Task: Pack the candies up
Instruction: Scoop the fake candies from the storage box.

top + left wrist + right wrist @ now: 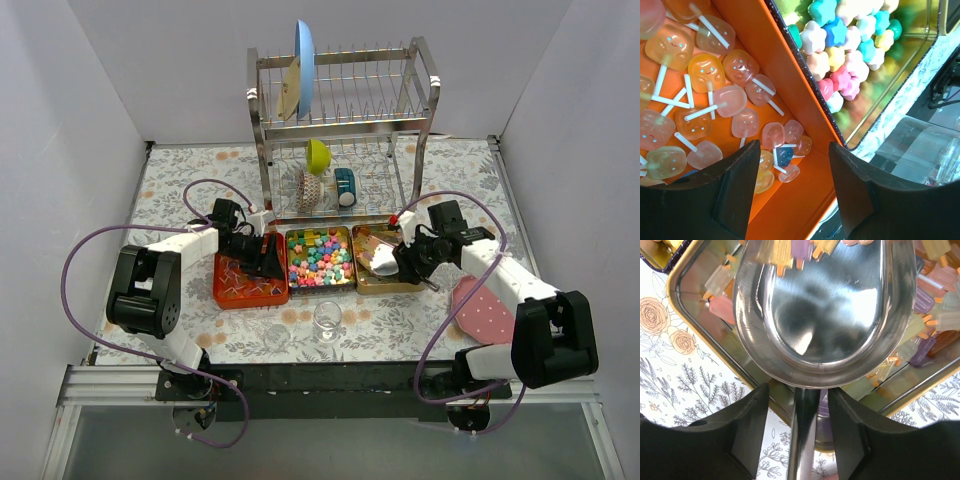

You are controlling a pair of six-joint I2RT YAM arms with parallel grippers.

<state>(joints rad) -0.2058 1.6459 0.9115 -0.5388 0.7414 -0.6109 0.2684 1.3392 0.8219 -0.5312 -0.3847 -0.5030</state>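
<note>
A few candies already in the scoop. Right hand (799,395) open loosely around the handle of a steel scoop (825,310), bowl shiny. Hanging over the gold tin (690,287) of little ice-lolly shapes, not over the middle tin (892,82) next door with its heap of bright stars. Could dip right here and come up with the wrong sweets. Looks broad, too, against the small clear glass (327,318) waiting on the table (180,190) just in front of the tins. A fast tip likely to send stars bouncing past the rim, or a knock from the bowl to topple the glass outright.

Over to the left hand (795,147): spread wide, gripping nothing, straddling the wall of the orange tin (760,60) of lollipops, one finger inside, the other outside. Any sideways drift liable to shove that tin against the middle one and jog the whole row mid-scoop.
</note>
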